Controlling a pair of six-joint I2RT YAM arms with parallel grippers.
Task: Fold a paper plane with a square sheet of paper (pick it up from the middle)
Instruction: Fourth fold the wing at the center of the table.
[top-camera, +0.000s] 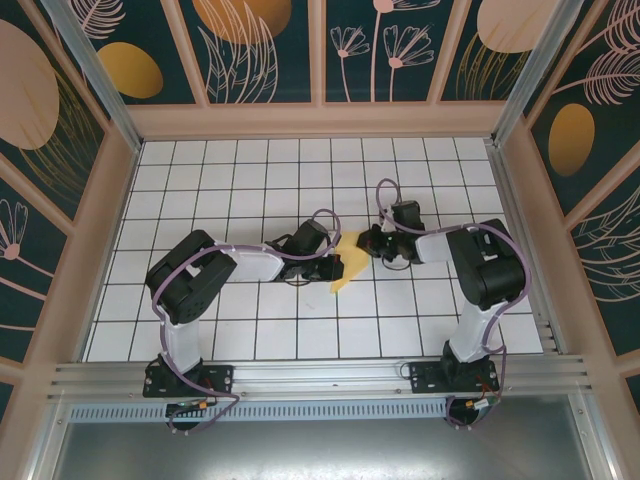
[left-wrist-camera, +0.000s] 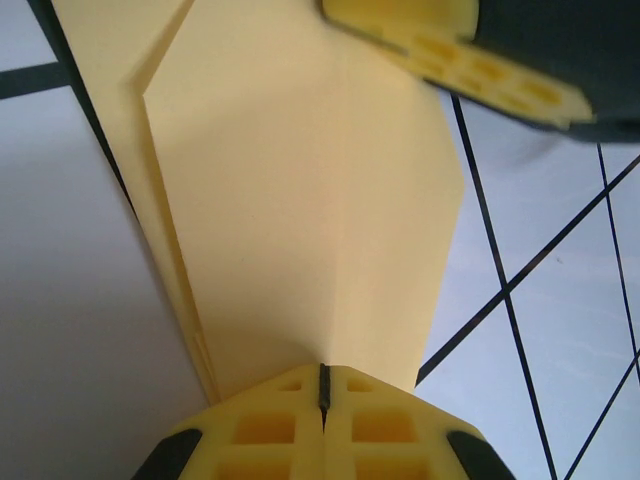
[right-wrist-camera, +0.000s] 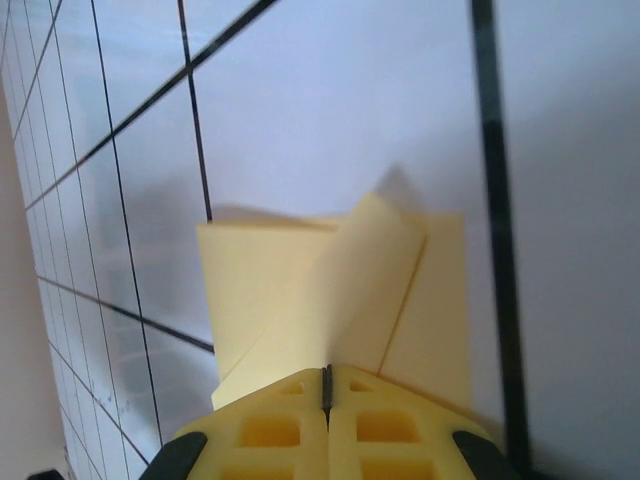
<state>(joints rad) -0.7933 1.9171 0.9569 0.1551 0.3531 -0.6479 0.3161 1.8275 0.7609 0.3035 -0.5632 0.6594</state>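
The pale-yellow sheet of paper (top-camera: 343, 268), folded with diagonal creases, lies mid-table between both arms. My left gripper (top-camera: 334, 264) is at its left side. In the left wrist view the jaws of my left gripper (left-wrist-camera: 322, 388) are shut on the centre crease of the paper (left-wrist-camera: 300, 200), which fans out ahead; the right gripper's yellow finger (left-wrist-camera: 470, 60) shows at the top right. My right gripper (top-camera: 366, 243) is at the paper's far right end. In the right wrist view my right gripper (right-wrist-camera: 326, 386) is shut on nothing, its tips over the folded paper (right-wrist-camera: 280, 290).
The white gridded table (top-camera: 250, 190) is ringed by a low tan wall (top-camera: 320, 120) with patterned panels above. An aluminium rail (top-camera: 320, 375) carries both arm bases along the near edge. The two wrists sit close together over the middle tiles.
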